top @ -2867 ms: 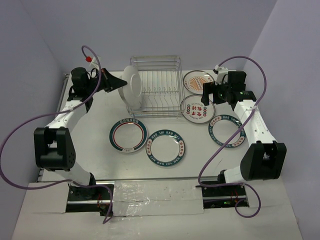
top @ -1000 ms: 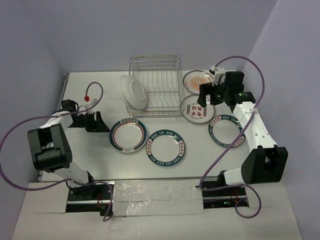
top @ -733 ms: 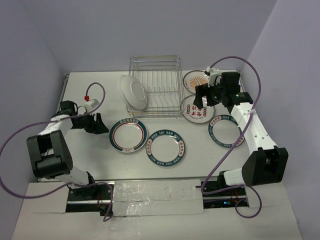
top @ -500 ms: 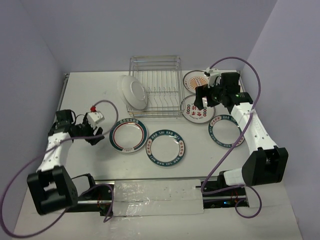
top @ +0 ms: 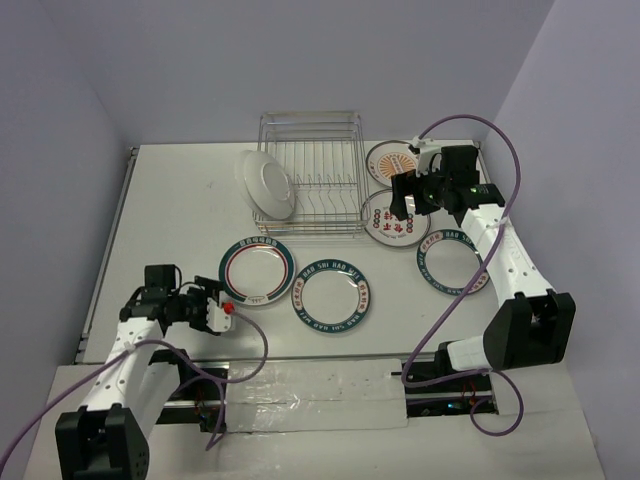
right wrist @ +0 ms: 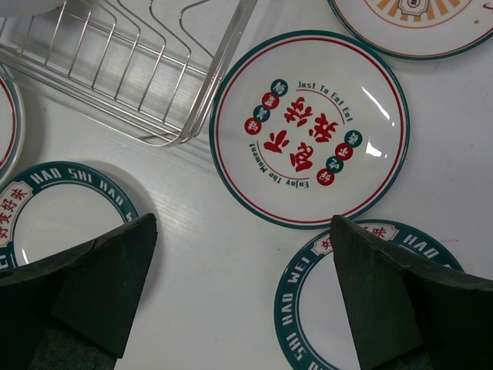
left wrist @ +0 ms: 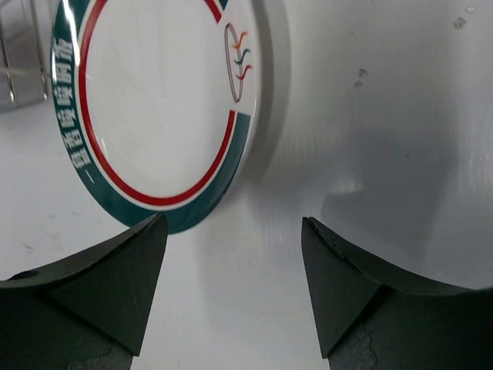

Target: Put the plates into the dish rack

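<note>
Plates (top: 333,297): five on table (top: 180,200), two in dish rack (top: 318,185)

Dish rack (top: 310,170), upper centre: bright silver metal wire, shiny. Red-ring plate (left wrist: 154,108): looks like glazed ceramic, glossy. Red-lettered plate (right wrist: 308,127), centre of right wrist view: same gloss, sharp white highlights. Plates at the rack's left end (top: 266,183): plain white undersides, smooth. Table (left wrist: 400,154): white, smooth, semi-matt, a few specks. Left gripper fingers (left wrist: 100,285) and right gripper fingers (right wrist: 85,285): matt black, plastic-looking. Cables (top: 470,120): smooth purple sheath. Tape strip (top: 310,385), bottom: silvery, wrinkled.
</note>
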You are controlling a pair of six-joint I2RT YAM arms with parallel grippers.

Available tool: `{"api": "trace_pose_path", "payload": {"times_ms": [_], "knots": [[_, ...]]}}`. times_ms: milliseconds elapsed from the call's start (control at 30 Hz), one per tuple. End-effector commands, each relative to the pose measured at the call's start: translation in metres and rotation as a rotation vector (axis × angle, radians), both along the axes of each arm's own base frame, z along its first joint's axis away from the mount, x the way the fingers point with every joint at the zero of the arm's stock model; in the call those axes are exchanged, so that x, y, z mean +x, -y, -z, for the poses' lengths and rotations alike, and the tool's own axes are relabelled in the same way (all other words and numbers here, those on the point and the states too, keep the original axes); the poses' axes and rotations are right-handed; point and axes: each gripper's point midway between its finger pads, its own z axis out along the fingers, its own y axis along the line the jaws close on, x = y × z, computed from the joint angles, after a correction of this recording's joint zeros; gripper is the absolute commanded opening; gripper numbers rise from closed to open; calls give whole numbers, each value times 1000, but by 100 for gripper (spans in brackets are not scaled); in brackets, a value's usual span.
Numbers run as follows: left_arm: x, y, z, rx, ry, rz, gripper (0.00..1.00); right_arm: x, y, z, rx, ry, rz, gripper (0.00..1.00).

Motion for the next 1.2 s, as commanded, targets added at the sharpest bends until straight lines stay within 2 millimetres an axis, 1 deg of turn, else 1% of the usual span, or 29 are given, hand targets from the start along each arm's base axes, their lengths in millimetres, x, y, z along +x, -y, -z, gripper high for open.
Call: {"api": "trace_pose_path", "payload": {"times_ms": [0, 33, 67, 100, 133, 233, 267, 333, 367, 433, 467, 533, 567, 633, 667, 700, 733, 767, 800, 833, 867, 933, 967, 1000, 1067, 1100, 1133, 1167], "knots": [[12, 19, -9, 1, 201, 152, 79, 8, -1, -14, -10, 31, 1, 100], [12, 24, -11, 2, 234, 175, 78, 9, -1, -14, -9, 32, 2, 100], [18, 27, -14, 11, 283, 193, 78, 9, 0, -14, -11, 31, 8, 100], [15, 29, -6, 15, 290, 207, 77, 9, 0, -13, -12, 28, 8, 100], [15, 32, -6, 19, 316, 223, 76, 9, 1, -12, -14, 27, 10, 100], [18, 39, 3, 40, 372, 248, 74, 11, 1, -13, -19, 28, 12, 100], [22, 41, 4, 46, 408, 250, 74, 11, 2, -12, -20, 25, 15, 100], [20, 48, 10, 49, 398, 261, 73, 11, 3, -13, -23, 24, 17, 100], [20, 46, 16, 70, 393, 259, 73, 11, 3, -12, -24, 21, 18, 100], [23, 51, 17, 71, 413, 266, 72, 12, 4, -13, -30, 25, 20, 100], [21, 50, 24, 84, 409, 267, 70, 12, 4, -13, -33, 26, 20, 100], [23, 53, 24, 88, 426, 282, 67, 12, 5, -13, -39, 24, 21, 100], [23, 54, 24, 83, 421, 282, 62, 12, 6, -14, -41, 28, 22, 100], [22, 55, 24, 86, 424, 293, 57, 11, 6, -14, -46, 27, 23, 100], [20, 55, 25, 88, 424, 300, 51, 12, 7, -14, -47, 31, 25, 100], [20, 56, 22, 89, 436, 311, 48, 12, 7, -14, -49, 30, 24, 100], [14, 54, 27, 97, 400, 322, 45, 12, 7, -14, -50, 32, 25, 100], [11, 54, 28, 99, 393, 333, 37, 12, 7, -14, -50, 32, 25, 100], [9, 54, 26, 103, 402, 345, 33, 12, 7, -14, -50, 32, 23, 100], [4, 53, 28, 107, 375, 351, 29, 12, 7, -15, -47, 33, 23, 100], [2, 53, 27, 106, 366, 353, 22, 12, 7, -15, -47, 35, 21, 100], [-1, 52, 21, 101, 369, 351, 13, 11, 6, -16, -45, 36, 18, 100], [-6, 51, 21, 101, 339, 353, 4, 11, 6, -16, -44, 36, 17, 100], [-6, 51, 16, 97, 349, 351, 0, 11, 6, -17, -42, 39, 17, 100], [-12, 52, 9, 81, 318, 348, 0, 10, 4, -19, -34, 44, 11, 100], [-13, 52, 1, 65, 324, 335, 0, 9, 4, -21, -31, 48, 11, 100], [-11, 54, -11, 56, 336, 331, 0, 8, 3, -22, -28, 50, 10, 100], [-14, 56, -17, 39, 329, 332, 0, 8, 3, -23, -25, 51, 9, 100]]}}
